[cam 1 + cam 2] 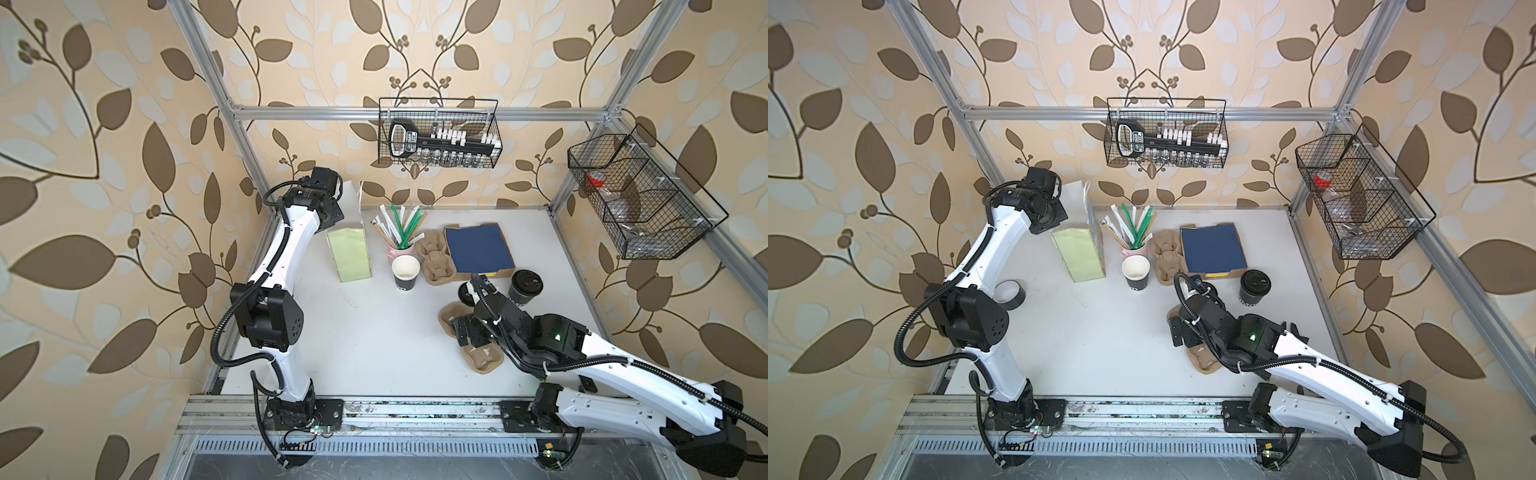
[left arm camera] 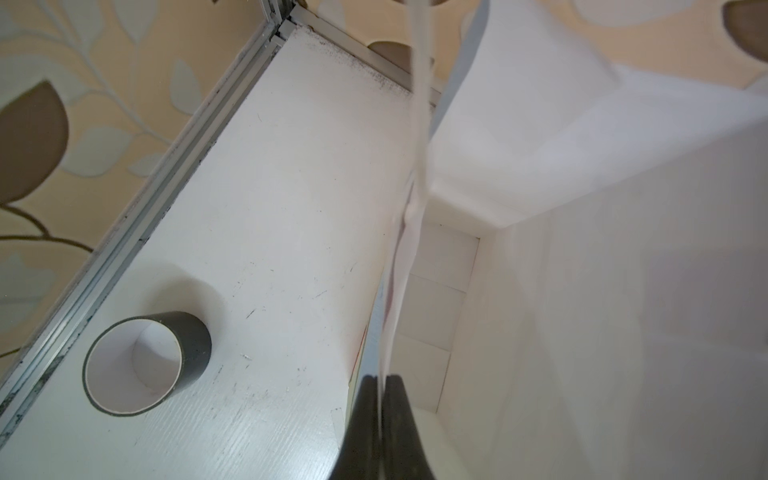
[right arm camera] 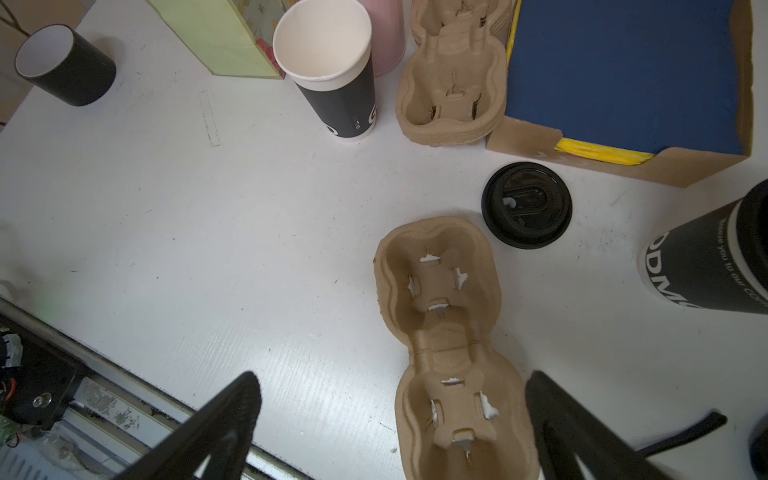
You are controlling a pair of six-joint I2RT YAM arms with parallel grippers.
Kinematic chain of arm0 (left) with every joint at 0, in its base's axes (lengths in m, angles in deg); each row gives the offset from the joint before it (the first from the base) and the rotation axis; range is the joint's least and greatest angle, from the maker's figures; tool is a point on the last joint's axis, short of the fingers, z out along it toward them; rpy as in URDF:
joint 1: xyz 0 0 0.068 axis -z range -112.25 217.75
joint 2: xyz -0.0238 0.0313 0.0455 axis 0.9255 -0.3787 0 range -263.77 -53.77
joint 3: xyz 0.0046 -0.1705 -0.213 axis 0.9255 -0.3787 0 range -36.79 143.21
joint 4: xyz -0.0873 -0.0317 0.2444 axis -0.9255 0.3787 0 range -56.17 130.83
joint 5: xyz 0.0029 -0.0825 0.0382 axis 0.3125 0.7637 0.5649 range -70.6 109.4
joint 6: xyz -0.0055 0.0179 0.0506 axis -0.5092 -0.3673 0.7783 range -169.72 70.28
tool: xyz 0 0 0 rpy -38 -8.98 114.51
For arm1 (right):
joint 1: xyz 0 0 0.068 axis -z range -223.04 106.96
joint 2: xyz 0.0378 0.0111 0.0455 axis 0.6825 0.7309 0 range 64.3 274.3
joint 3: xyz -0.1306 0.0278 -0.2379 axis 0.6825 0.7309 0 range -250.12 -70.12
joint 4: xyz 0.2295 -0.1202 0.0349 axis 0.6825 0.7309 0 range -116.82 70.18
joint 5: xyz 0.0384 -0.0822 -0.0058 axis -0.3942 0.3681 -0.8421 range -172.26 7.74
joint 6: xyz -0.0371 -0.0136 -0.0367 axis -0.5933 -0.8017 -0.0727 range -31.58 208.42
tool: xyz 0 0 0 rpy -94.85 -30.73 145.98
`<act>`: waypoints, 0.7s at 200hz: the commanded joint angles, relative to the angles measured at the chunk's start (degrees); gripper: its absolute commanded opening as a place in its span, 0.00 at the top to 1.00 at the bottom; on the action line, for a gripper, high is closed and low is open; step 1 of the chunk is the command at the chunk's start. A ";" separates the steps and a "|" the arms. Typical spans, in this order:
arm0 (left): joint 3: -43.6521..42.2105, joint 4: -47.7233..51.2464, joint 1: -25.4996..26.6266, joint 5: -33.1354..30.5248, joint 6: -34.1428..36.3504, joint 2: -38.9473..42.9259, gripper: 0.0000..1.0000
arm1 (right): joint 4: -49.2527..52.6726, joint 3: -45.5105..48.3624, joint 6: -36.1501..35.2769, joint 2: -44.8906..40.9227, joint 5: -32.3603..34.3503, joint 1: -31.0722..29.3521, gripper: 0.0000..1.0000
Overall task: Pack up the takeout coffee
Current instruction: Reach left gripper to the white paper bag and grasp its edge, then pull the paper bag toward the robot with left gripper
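An open black takeout coffee cup with a white inside stands mid-table, also shown in the right wrist view. A second, lidded cup stands further right. My left gripper is shut on the thin top edge of the green-sided paper bag, whose white inside fills much of the left wrist view. My right gripper hangs open over a brown pulp cup carrier, apart from it, left of the lidded cup.
A loose black lid lies beside the carrier. Behind are stacked carriers, a pink cup of straws and a cardboard tray with a blue sheet. A short black tube sits near the left rail. Wire baskets hang on the frame.
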 commanded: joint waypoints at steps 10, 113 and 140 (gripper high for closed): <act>1.63 2.34 -0.30 -1.31 -0.27 2.99 1.00 | 1.16 0.47 1.27 -1.00 1.27 -0.52 0.00; -12.57 11.85 0.92 2.23 -8.00 40.39 1.00 | 3.26 -0.46 0.70 -3.16 3.74 -0.38 0.00; -15.21 14.57 1.26 5.02 -10.62 50.08 1.00 | 3.47 -0.92 0.75 -3.21 3.56 0.25 0.00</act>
